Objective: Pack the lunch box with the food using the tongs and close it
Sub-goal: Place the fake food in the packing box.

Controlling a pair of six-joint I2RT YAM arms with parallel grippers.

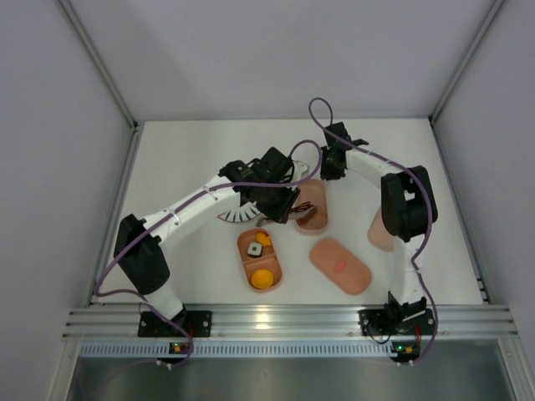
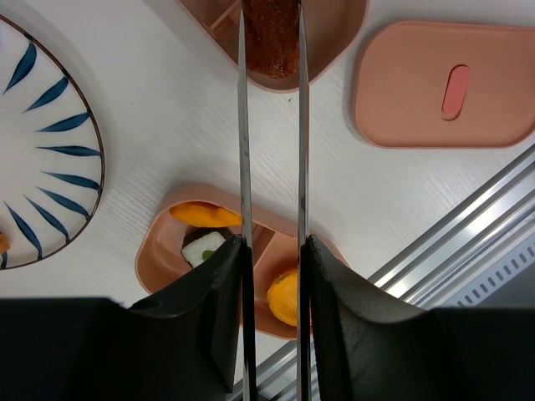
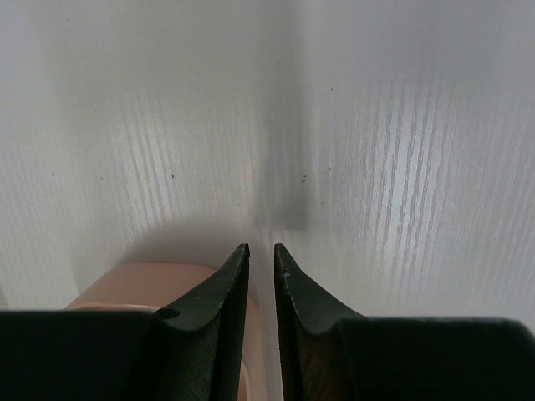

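Left arm runs diagonally from its base at the near edge out to the middle of the table (image 1: 184,159), with the wrist tipped down. The left gripper (image 2: 272,251) is clamped on the tongs (image 2: 242,125), fingers squeezing both arms near the joined end. The tips have a brown piece (image 2: 272,33) pinched between them, over the far tray (image 2: 338,38) mid-table.

The near tray (image 2: 155,251) sits right under the gripper toward the near edge, with orange bits and a white-and-dark piece in it. The lid (image 2: 401,92) is just to its right, and the plate (image 2: 50,167) is off to the left.

Right arm goes up from its base, folds at the elbow and reaches left toward that far tray. The right gripper (image 3: 261,251) is down to a thin slit with a pink edge right at the fingers. Can't tell if it's actually gripping it.
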